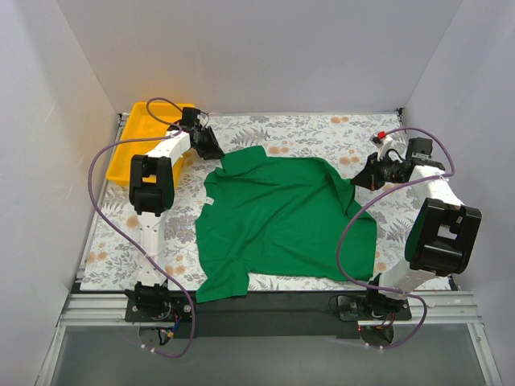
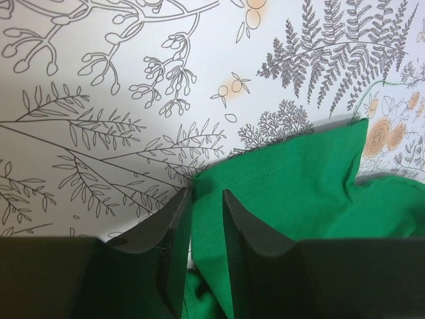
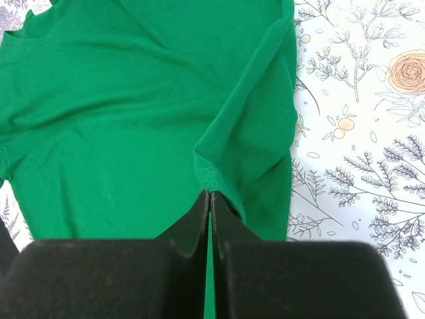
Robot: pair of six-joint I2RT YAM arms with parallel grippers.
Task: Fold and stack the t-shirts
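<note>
Counting what sits on the floral table cover (image 1: 322,129): one bright green t-shirt (image 1: 282,217), one yellow tray (image 1: 133,149), and two arms, each trailing one purple cable (image 1: 100,201). The t-shirt lies mostly flat across the middle of the cover, with its near sleeve reaching the front edge and its small white neck label (image 3: 40,5) showing on the left side. The left gripper (image 1: 213,151) is at the shirt's far left corner; in the left wrist view its fingers (image 2: 166,229) are drawn in to a narrow gap filled by a fold of green cloth. The right gripper (image 1: 360,181) is at the shirt's right edge, its fingers (image 3: 199,212) pressed together and pinching a raised ridge of fabric. The tray stands at the far left corner, behind the left arm and well apart from the shirt.
</note>
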